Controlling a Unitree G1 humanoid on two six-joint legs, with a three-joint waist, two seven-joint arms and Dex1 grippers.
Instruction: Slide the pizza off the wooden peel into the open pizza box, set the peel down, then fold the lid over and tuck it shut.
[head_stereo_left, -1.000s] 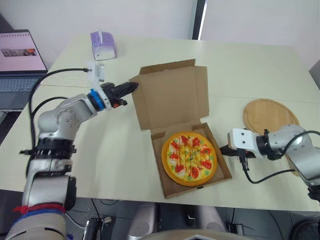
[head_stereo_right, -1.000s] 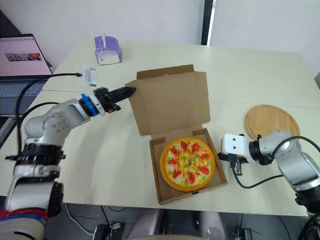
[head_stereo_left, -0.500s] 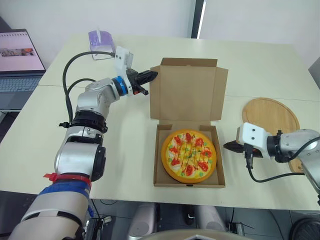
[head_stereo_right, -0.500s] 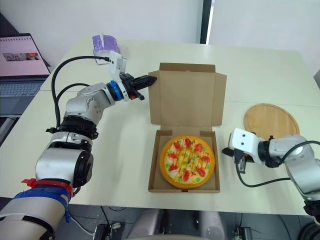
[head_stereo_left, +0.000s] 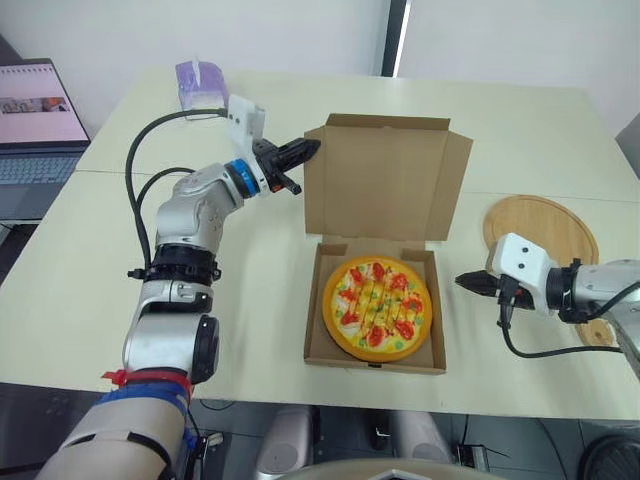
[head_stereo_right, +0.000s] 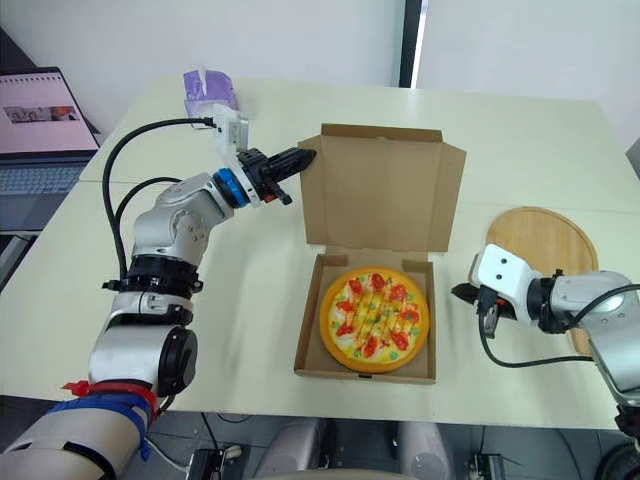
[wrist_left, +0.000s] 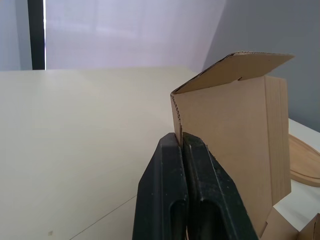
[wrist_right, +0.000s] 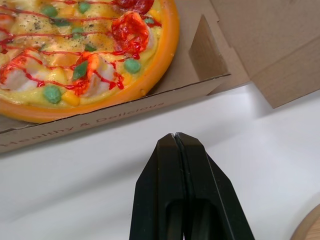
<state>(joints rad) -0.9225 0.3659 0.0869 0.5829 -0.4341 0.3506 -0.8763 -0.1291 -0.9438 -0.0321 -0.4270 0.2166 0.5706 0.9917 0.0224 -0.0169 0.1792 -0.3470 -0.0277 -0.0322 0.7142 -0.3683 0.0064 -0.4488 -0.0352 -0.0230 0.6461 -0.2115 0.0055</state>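
While outstretched, left hand (head_stereo_left: 307, 150) pinches lid (head_stereo_left: 385, 185)

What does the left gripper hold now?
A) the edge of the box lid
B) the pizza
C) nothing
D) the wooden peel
A: the left gripper is shut on the side edge of the upright box lid; the pizza lies in the box.

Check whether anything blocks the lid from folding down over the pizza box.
Nothing visible does. The lid stands upright, its edge pinched by the left gripper. The pizza lies flat inside the box, and the right gripper sits outside the box's right wall.
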